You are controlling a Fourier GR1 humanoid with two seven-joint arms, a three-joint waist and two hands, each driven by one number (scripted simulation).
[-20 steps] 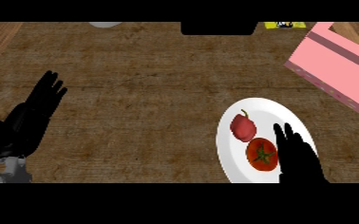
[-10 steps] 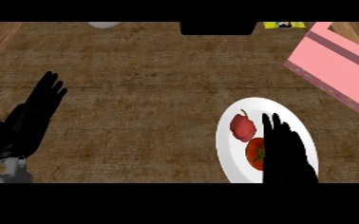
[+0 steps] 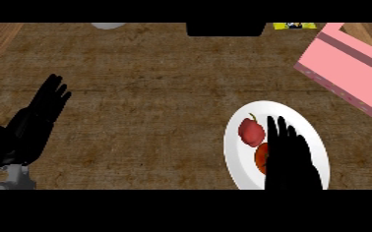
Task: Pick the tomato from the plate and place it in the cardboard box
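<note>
- Right hand (image 3: pixel 291 159) has slid leftward over the tomato (image 3: pixel 261 157), fingers straight and open, nothing gripped; grasp looks next.
- Tomato on white plate (image 3: pixel 240 164), now mostly hidden; a second ago fully visible beside the hand.
- Red apple-like fruit (image 3: pixel 251 131) unmoved.
- Pink box (image 3: pixel 341 64) well apart.
- Left hand (image 3: pixel 36 120) resting open over worktop (image 3: pixel 160 88).

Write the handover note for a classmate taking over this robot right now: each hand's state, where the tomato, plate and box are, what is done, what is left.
Right hand: open, fingers straight, lying over the tomato on the white plate; nothing gripped.
Left hand: open, resting at the view's left edge.
A darker red fruit shares the plate, just beyond the tomato.
The pink box sits at the far right, apart from the plate.
Done: the hand is over the tomato.
Left: close on the tomato, lift it, carry it to the box, release.
</note>
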